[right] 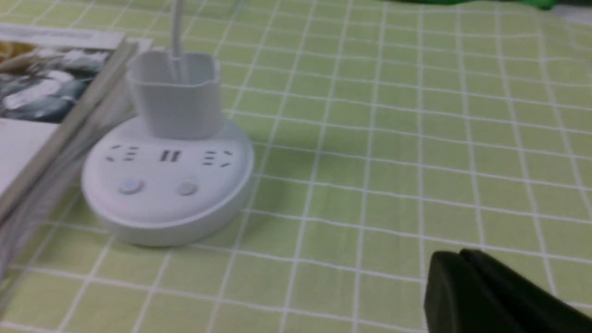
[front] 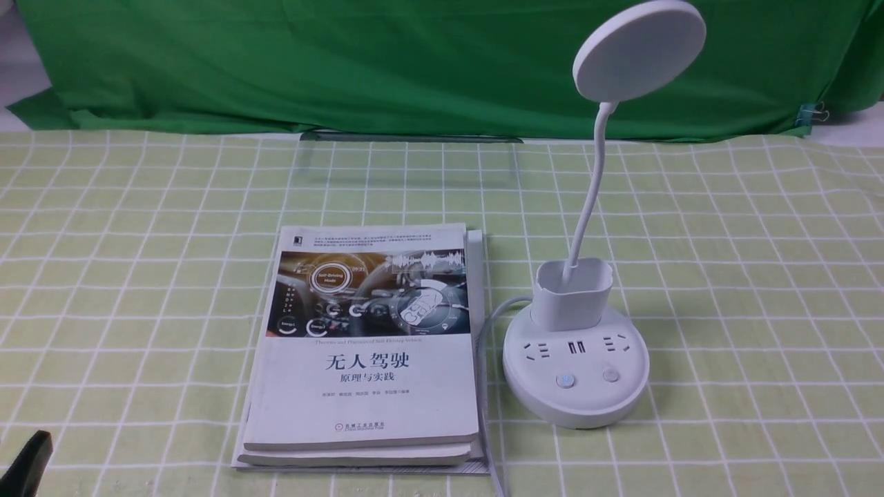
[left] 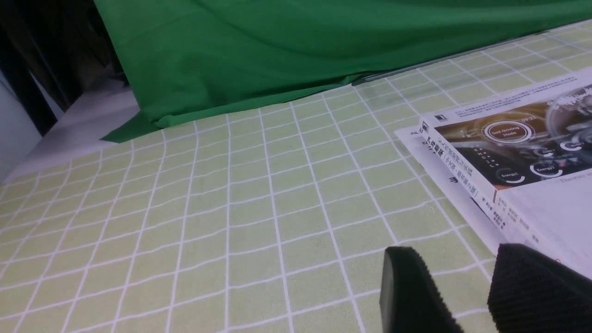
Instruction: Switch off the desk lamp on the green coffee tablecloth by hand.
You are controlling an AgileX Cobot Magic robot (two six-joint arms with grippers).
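Observation:
The white desk lamp stands on the green coffee tablecloth (front: pixel 760 276) right of centre: round base (front: pixel 575 397) with sockets and two buttons, cup holder (front: pixel 573 298), thin neck, disc head (front: pixel 639 50) raised high. The left button (front: pixel 565 380) looks faintly blue. Only a black tip of my left gripper (front: pixel 27 462) shows in the front view, at the near left corner; in its wrist view the left gripper (left: pixel 455 254) is open and empty above the cloth (left: pixel 231 208). My right gripper (right: pixel 455 256) is shut and empty, low over the cloth (right: pixel 416 138), to the near right of the lamp base (right: pixel 166 203).
A stack of books (front: pixel 366 345) lies just left of the lamp; it also shows in the left wrist view (left: pixel 522 152) beside the open fingers. The lamp's white cable (front: pixel 483 331) runs along the books' right edge. A dark green backdrop (front: pixel 345 62) hangs behind.

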